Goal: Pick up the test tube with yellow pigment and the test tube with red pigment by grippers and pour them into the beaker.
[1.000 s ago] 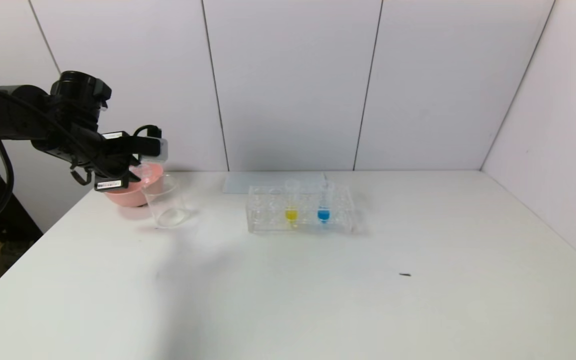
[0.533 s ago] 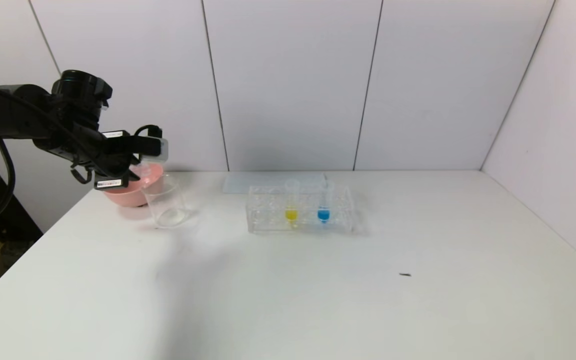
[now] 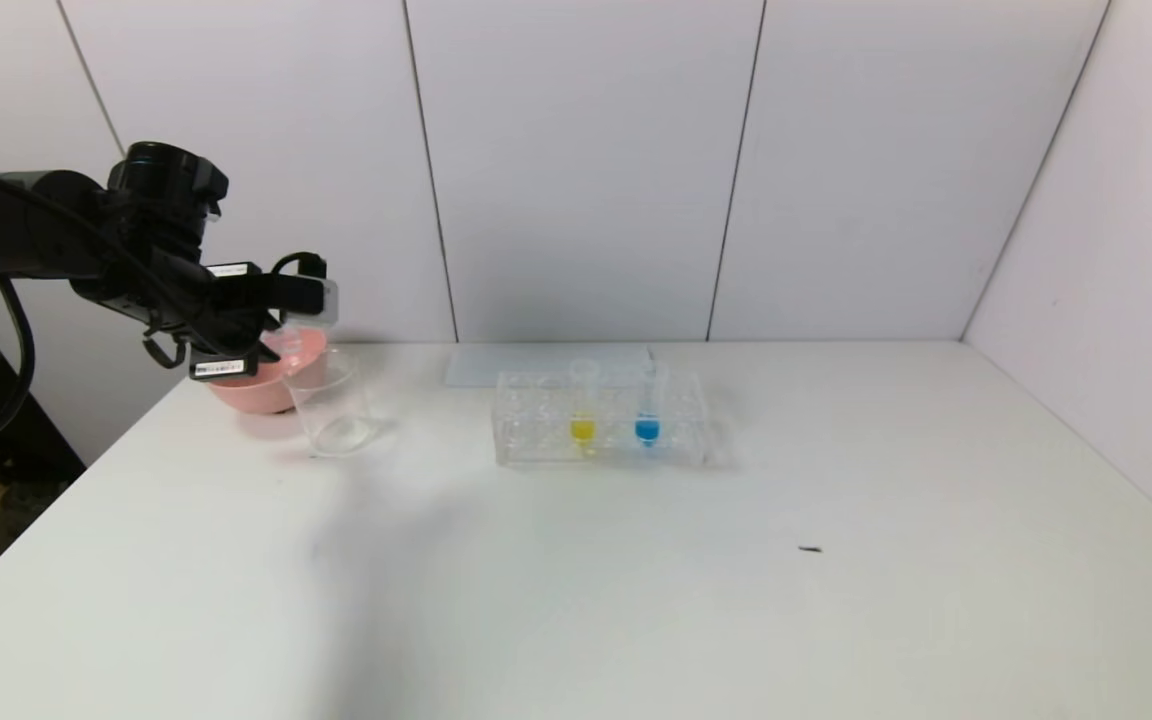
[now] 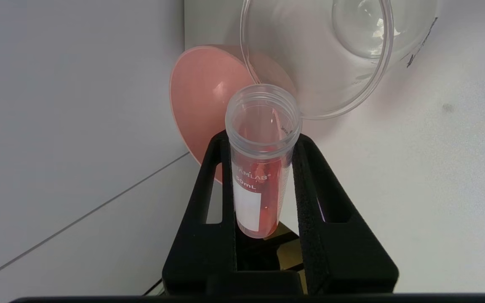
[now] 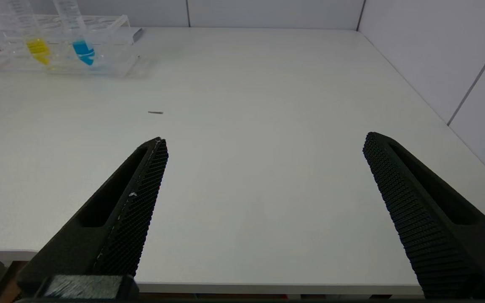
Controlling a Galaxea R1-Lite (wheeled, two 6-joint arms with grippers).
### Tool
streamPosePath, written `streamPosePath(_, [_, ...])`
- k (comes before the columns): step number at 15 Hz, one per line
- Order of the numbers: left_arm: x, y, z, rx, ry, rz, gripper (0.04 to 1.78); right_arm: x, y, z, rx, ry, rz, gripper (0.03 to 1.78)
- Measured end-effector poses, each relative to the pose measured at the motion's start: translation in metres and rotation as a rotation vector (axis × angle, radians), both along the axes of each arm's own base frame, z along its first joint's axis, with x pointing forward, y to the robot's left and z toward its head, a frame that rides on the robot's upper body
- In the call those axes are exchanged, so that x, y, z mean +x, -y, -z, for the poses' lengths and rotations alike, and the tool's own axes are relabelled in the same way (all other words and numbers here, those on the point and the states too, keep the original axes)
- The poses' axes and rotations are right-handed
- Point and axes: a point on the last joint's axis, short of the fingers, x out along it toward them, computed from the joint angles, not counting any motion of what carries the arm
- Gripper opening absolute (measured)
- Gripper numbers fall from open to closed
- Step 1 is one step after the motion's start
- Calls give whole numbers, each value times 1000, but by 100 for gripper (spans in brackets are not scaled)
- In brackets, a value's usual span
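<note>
The left end effector point(image 4: 262, 168) is up in the air at the far left of the desk point(image 3: 636, 560), just above the beaker point(image 3: 334, 405) and the pink bowl point(image 3: 261, 385). Its two black fingers point(image 4: 312, 189) are squeezed tight on the red tube point(image 4: 261, 160). The tube is clear plastic with a wide round mouth, a white label patch and small printed letters on its side. It is tipped over, with its open mouth pointing toward the rim of the beaker. A thin wash of red-orange liquid lies along its inside wall and pools near the round bottom. From the head view the tube is mostly hidden behind the end effector, so I cannot tell if any liquid is leaving it.

The beaker is a clear cup standing on the desk, touching or almost touching the pink bowl behind it. Only a faint shine shows at its bottom.

The clear rack point(image 3: 601, 430) sits near the middle of the desk, well apart from the beaker. The yellow tube point(image 3: 583, 410) stands upright in it, with a small bit of bright yellow liquid at the bottom. The blue tube point(image 3: 647, 408) stands just beside it, on the right.

The right end effector point(image 5: 263, 210) is up in the air, with its fingers spread wide and nothing between them. A small dark speck point(image 3: 810, 549) lies on the desk.
</note>
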Motion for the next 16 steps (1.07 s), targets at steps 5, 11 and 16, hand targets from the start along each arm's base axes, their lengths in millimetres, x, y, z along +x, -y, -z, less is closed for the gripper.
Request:
streamPosePath(5, [-1,2,2,7,-10,6,44,0,0,0,-1,0,0,170])
streamPosePath(11, [-1,4,2,52,-10,-4,44,0,0,0,-1,0,0,170])
streamPosePath(16, [-1,4,2,62,-11,-2,44,0,0,0,-1,0,0,170])
